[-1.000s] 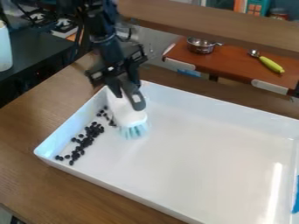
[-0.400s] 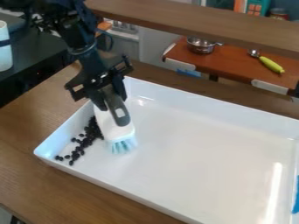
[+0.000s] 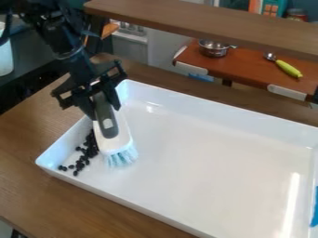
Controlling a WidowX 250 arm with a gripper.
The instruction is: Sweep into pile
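Black fingers on my gripper (image 3: 103, 107) are closed to about the width of a handle, one to each side of the brush (image 3: 116, 139), and they have hold of its grey grip. The brush leans, head down, its pale blue bristles (image 3: 122, 158) low at the floor of the white tray (image 3: 211, 153), close to the tray's left end.

Just beside the brush, between it and the left wall, lie the dark beans (image 3: 84, 160). They are thickest against the brush body and thin out to a few loose ones toward the near left corner. Whether more sit behind the brush I cannot tell.

I judge that I am mid-sweep, gathering the beans along that wall: the far part of the strip looks bunched, while the near end is scattered. Next I would press the bristles lightly to the floor and draw the near stragglers in toward the thick part, in short strokes. Too hard a push could roll beans out across the floor or jam the head on the wall; a twist of the handle could make the grip slip.

Farther out is the wooden table (image 3: 28, 135) under the tray, and beyond it a metal pot (image 3: 214, 49) on a reddish-brown board (image 3: 248, 66).
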